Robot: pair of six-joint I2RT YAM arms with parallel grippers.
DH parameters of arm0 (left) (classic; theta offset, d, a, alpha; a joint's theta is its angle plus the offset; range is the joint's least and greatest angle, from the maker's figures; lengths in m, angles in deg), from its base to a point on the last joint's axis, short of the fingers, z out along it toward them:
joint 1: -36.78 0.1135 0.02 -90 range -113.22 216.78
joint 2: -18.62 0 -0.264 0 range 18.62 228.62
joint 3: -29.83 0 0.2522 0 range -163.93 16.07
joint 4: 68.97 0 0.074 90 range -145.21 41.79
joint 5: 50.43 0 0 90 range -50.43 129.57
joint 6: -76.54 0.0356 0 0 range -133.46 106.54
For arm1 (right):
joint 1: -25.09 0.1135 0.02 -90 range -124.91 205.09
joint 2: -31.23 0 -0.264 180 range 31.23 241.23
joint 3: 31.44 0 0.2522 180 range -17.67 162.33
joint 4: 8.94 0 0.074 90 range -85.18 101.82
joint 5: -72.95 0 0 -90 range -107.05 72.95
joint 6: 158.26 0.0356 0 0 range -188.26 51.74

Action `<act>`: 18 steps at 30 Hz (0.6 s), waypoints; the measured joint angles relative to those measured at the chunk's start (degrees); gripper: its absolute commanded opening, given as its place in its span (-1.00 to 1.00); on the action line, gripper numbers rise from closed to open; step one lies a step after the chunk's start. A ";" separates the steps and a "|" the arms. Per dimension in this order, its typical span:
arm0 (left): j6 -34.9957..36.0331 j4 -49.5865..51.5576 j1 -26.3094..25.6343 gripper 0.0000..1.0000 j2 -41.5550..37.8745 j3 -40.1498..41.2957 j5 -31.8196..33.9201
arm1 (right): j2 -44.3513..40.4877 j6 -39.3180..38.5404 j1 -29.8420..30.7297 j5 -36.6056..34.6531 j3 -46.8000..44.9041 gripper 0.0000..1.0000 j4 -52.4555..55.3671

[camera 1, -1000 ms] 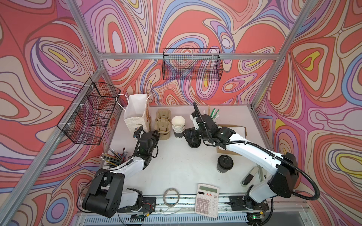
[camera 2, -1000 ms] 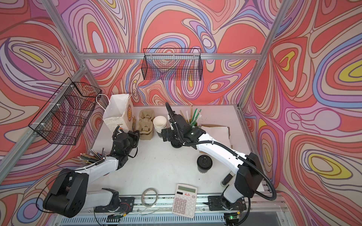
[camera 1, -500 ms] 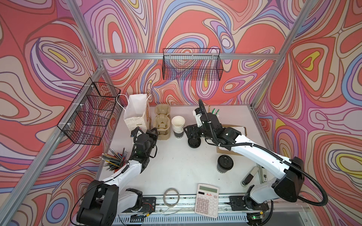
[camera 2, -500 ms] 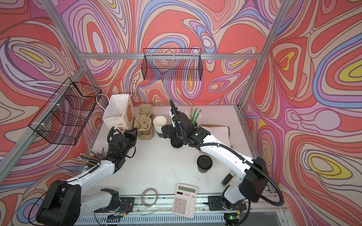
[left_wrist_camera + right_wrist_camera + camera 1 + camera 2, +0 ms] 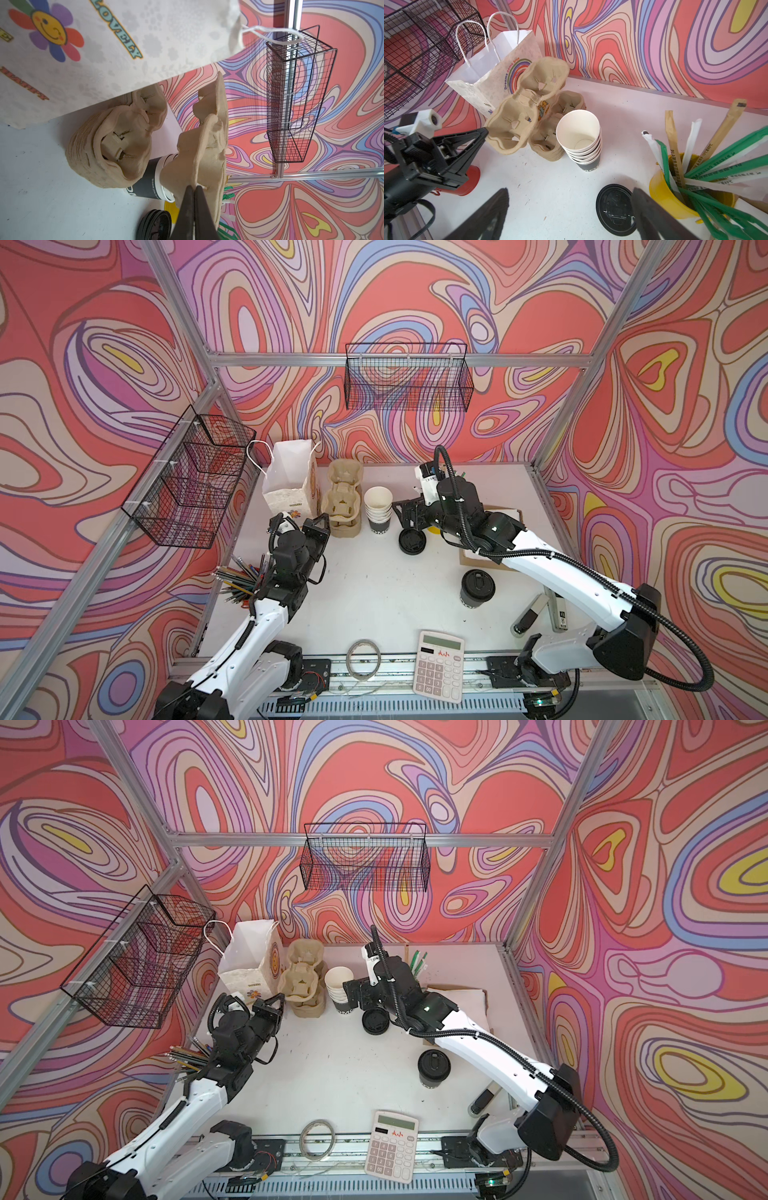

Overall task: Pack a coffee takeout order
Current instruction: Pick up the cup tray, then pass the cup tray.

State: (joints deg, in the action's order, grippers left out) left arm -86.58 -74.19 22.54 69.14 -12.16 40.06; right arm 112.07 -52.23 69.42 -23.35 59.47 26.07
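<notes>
- My left gripper (image 5: 194, 188) has its jaws pressed together on the rim of a tan pulp two-cup carrier (image 5: 527, 104); only that thin edge sits between them.
- My right gripper (image 5: 570, 190) has its jaws spread wide with nothing between them, hanging over the table (image 5: 374, 593).
- The carrier I hold is tilted, its far end raised in front of the white paper bag (image 5: 483, 68). My left wrist view shows a gap between it and the stack of carriers (image 5: 116, 145) resting on the table.
- The bag stands upright, handles up, at the back left corner of the table, just beside the stack of carriers.
- A stack of lidless cups (image 5: 579, 135) stands just beside the stack of carriers, on the side away from the bag.
- A small stack of loose black lids (image 5: 614, 209) lies flat on the table near my right gripper, between those cups and the yellow pot of straws (image 5: 662, 195).
- The black paper cup (image 5: 477, 587), its black lid on, stands upright in both top views, beside my right forearm and well apart from the carrier and the bag.
</notes>
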 measured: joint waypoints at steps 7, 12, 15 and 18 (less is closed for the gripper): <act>2.67 6.58 1.33 -1.00 -6.10 -5.16 -4.96 | -3.02 -2.86 0.00 1.68 1.40 0.97 1.22; 4.68 10.27 1.49 -1.00 -6.62 -6.36 -11.06 | -5.03 -5.16 0.00 3.32 5.07 0.97 4.20; 6.05 12.24 1.49 -1.00 -6.60 -7.15 -14.75 | -4.96 -6.36 0.00 4.63 7.61 0.97 6.43; 7.69 13.62 1.49 -1.00 -6.27 -8.17 -18.40 | -4.09 -7.10 0.00 5.66 9.90 0.93 8.74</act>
State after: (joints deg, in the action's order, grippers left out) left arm -78.89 -60.57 24.02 62.87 -20.33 21.66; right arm 107.98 -59.33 69.42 -17.69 69.37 34.82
